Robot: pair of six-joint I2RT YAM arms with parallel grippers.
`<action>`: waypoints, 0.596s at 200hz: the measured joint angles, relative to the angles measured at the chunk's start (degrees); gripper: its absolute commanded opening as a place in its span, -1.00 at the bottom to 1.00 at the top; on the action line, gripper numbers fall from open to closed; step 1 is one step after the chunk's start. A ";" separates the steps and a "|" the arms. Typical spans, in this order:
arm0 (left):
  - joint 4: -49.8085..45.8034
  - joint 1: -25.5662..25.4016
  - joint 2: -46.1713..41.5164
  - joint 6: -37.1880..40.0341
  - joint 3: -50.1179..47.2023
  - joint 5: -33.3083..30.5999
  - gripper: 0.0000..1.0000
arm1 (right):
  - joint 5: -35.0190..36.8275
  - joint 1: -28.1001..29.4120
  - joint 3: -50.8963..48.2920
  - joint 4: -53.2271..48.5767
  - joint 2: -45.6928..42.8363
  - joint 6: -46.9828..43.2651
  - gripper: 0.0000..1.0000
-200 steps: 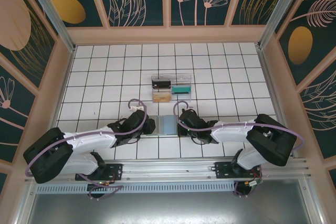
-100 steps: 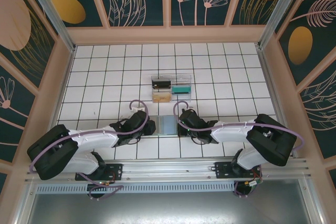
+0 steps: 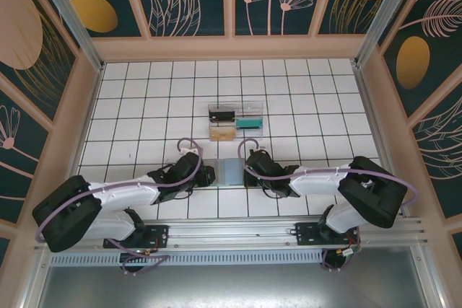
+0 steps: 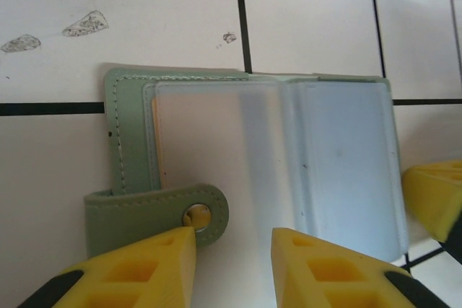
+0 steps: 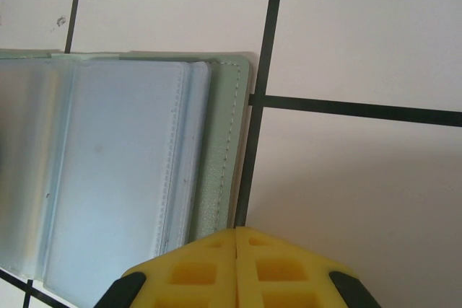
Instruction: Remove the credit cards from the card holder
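- Card holder (image 3: 231,172) is lying open on the tiled table (image 3: 144,91) in the overhead view, between the left claw (image 3: 208,175) and the right claw (image 3: 250,177). A clear tray (image 3: 236,122) is sitting apart beyond it.
- From the left wrist, the left claw's yellow fingers (image 4: 137,268) are standing parted over the near edge of the clear sleeve (image 4: 216,142) and gripping nothing. One tip is sitting just beside the snap tab (image 4: 196,214). A thin tan edge, likely a card (image 4: 154,135), is showing inside that sleeve.
- From the right wrist, the right claw is sitting closed, fingers together, at the near edge of the green cover (image 5: 220,142). It seems to be pinning the cover rather than holding it.
- Risk: fingers closing on the sleeve film or the tab instead of the card would be dragging the whole holder along. A pinning tip so near the edge could be slipping off.
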 measured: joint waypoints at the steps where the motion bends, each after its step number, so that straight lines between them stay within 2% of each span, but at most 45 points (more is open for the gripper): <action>1: -0.02 0.00 -0.11 0.00 -0.04 0.04 -0.31 | 0.00 0.00 0.00 0.00 0.00 0.00 -0.84; 38: -0.44 0.00 -2.64 -0.44 -1.99 0.31 -0.31 | 0.00 0.00 0.11 0.00 0.13 0.00 -0.84; 119: 0.15 0.02 0.13 -0.55 -2.40 0.72 -0.32 | -0.02 0.02 0.28 0.00 0.31 0.00 -0.84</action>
